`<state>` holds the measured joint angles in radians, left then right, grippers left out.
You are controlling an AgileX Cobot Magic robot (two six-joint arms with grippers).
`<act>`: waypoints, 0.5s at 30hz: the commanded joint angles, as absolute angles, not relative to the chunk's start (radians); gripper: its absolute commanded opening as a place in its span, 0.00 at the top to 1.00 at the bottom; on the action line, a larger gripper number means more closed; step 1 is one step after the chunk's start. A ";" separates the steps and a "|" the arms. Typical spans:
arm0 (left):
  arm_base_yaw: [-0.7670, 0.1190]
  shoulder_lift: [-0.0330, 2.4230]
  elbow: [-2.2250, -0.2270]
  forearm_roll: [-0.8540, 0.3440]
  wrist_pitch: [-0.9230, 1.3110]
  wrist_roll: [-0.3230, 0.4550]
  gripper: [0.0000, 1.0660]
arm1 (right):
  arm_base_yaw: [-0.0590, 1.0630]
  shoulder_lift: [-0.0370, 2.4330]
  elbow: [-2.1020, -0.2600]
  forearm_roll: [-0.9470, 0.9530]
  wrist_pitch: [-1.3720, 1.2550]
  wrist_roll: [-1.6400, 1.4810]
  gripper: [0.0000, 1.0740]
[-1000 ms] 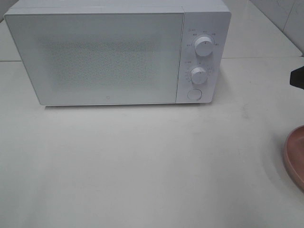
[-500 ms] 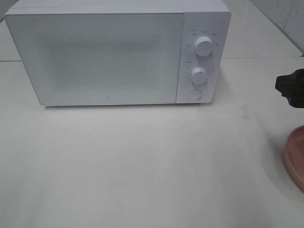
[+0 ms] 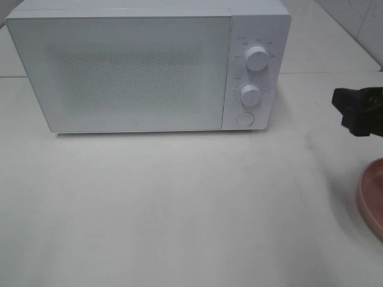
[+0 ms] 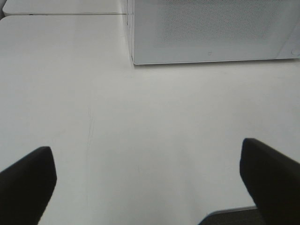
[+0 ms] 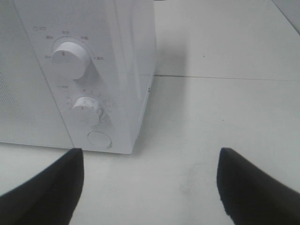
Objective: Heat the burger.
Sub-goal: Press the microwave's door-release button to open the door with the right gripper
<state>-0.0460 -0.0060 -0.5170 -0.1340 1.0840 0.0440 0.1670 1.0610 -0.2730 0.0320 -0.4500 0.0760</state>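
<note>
The right pincer (image 5: 150, 187) is hovering open beside the closed microwave (image 3: 137, 72); the left pincer (image 4: 147, 187) is hanging open above the tabletop (image 4: 140, 117).

microwave (image 3: 146, 66): white
door (image 3: 119, 78): pale grey-white, fine dotted mesh patch
knobs (image 3: 257, 58): white, faint grey markings around
button (image 3: 244, 119): white
counter (image 3: 179, 203): off-white, plain
plate (image 3: 372, 197): dusty pink
left tool (image 4: 145, 187): black
right tool (image 5: 150, 183): black
</note>
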 commanded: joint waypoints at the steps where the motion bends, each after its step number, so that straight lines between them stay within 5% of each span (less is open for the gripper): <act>1: -0.044 -0.016 -0.515 -0.142 1.070 0.043 0.06 | 0.238 1.108 -0.246 0.145 -0.519 -0.012 0.30; 15: -0.044 -0.016 -0.515 -0.142 1.070 0.043 0.06 | 0.504 1.268 -0.234 0.563 -0.714 -0.347 0.30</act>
